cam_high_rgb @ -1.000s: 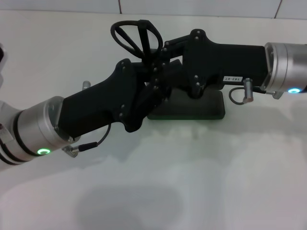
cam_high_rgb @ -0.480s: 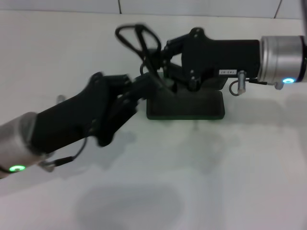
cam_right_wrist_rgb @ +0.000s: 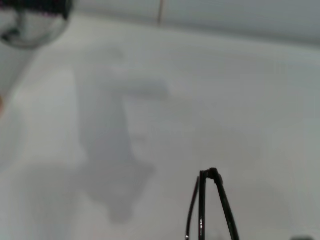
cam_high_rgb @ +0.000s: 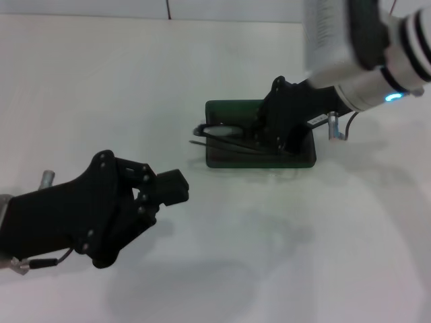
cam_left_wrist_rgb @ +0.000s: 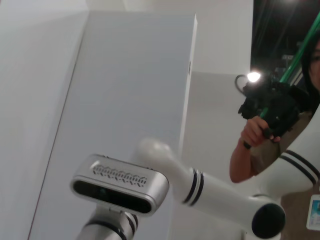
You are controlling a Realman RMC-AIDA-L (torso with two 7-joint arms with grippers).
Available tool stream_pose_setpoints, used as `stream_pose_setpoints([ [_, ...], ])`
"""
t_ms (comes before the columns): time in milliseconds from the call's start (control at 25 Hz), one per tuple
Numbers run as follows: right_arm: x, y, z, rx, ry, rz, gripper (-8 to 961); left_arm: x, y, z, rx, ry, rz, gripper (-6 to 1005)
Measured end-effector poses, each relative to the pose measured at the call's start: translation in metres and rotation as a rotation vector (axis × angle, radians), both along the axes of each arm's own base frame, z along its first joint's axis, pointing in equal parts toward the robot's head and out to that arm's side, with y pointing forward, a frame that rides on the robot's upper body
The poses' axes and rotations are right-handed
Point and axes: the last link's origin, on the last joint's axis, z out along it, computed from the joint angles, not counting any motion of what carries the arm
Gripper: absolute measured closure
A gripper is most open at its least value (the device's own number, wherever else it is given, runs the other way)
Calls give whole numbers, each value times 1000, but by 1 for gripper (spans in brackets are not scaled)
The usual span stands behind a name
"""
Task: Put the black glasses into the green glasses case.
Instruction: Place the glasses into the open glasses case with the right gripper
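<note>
The green glasses case (cam_high_rgb: 232, 110) lies open on the white table, right of centre in the head view. The black glasses (cam_high_rgb: 217, 130) are held in the air above it, with the temple arms reaching past its left end. My right gripper (cam_high_rgb: 264, 139) reaches down toward the case from the right and is shut on the glasses. The right wrist view shows only their thin black temple arms (cam_right_wrist_rgb: 204, 200) over the table. My left gripper (cam_high_rgb: 173, 187) is shut and empty. It hangs over the table to the lower left, well apart from the case.
The white table (cam_high_rgb: 283, 256) runs to a tiled wall at the back. The left wrist view points up at the room and shows the robot's head camera (cam_left_wrist_rgb: 117, 185) and a person (cam_left_wrist_rgb: 260, 145); nothing of the task shows there.
My left gripper has drawn back to the lower left. My right gripper has swung down and is lowering the glasses toward the case.
</note>
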Motion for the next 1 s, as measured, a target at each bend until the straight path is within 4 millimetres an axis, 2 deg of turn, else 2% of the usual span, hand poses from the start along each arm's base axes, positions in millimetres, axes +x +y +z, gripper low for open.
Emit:
stream_pose_setpoints([
  [120,-4,5,-8,44,-123,21,849,-1,0,-2,-1,6,3,962],
  [240,-5,8,-26,86,-236,74,849,-2,4,-2,5,-2,17,961],
  [480,4,8,-54,159,-402,170,848,-3,7,1,29,-15,40,961],
  [760,4,11,-61,212,-420,212,848,-3,8,3,33,-12,40,961],
  [1000,15,13,-67,240,-388,215,848,-6,10,8,56,-26,65,961],
])
